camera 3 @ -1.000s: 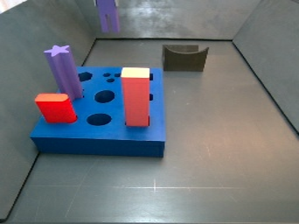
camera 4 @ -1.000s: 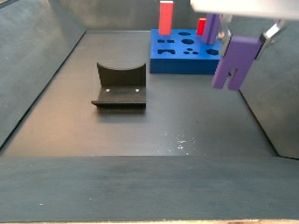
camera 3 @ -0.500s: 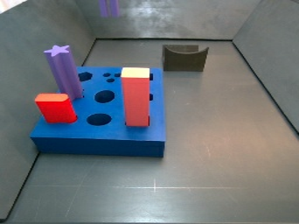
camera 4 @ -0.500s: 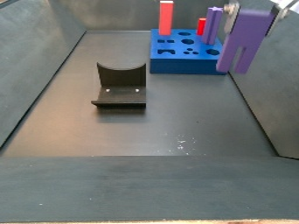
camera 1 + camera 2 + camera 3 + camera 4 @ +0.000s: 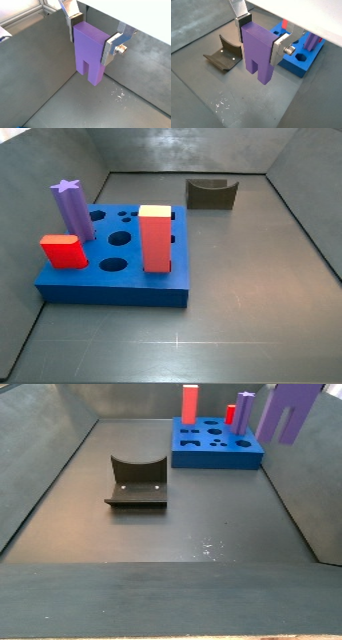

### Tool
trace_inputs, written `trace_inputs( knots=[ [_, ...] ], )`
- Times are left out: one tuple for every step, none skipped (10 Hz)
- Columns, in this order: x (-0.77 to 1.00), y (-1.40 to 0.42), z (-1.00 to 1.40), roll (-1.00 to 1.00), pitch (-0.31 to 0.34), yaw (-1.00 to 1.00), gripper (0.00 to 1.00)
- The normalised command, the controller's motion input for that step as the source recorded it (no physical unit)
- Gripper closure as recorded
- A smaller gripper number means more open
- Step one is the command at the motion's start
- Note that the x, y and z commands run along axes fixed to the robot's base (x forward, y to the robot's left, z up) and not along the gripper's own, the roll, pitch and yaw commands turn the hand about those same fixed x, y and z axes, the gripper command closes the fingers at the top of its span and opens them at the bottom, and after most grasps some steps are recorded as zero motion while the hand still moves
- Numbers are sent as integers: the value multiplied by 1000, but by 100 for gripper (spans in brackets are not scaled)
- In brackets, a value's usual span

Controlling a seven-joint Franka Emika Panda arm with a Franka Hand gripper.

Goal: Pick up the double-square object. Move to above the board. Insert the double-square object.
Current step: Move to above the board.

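Double-square object: light-purple grooved prism (image 5: pixel 89 52), upright, off the floor; clamped between the two silver fingers in both wrist views (image 5: pixel 258 52); in a side view its lower part (image 5: pixel 286 412) hangs at the top edge, near the board, upper part cut off

Gripper: (image 5: pixel 91 36) closed on the prism's upper sides, one finger (image 5: pixel 281 48) on each flank; high above the floor; its body out of sight in both side views

Board: flat blue block (image 5: pixel 78 286) on the floor; holes in its top face; also seen in a wrist view (image 5: pixel 300 61), beyond the held prism

On the board: purple star-topped post (image 5: pixel 72 211); tall red block with pale top (image 5: pixel 156 240); short red block (image 5: pixel 63 252)

Elsewhere: dark U-shaped block (image 5: pixel 136 482) on the floor, well apart from the board
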Motion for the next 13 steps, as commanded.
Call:
trace_inputs(
  knots=[
    [387, -1000, 180, 178, 380, 300, 100],
    [394, -1000, 154, 181, 360, 267, 100],
    [402, -1000, 159, 143, 332, 216, 100],
    [413, -1000, 163, 22, 250, 102, 100],
    [414, -1000, 160, 2, 184, 58, 100],
    [416, -1000, 161, 17, 148, 44, 100],
    [426, -1000, 164, -9, 119, 23, 100],
    [432, -1000, 165, -2, 113, 21, 100],
    [442, -1000, 167, 4, 122, 11, 100],
    [453, -1000, 171, -1, 128, 11, 100],
    [461, -1000, 170, -8, 125, 10, 100],
    [472, -1000, 173, 5, 127, 9, 100],
    [489, -1000, 176, 5, 130, 11, 100]
  ],
)
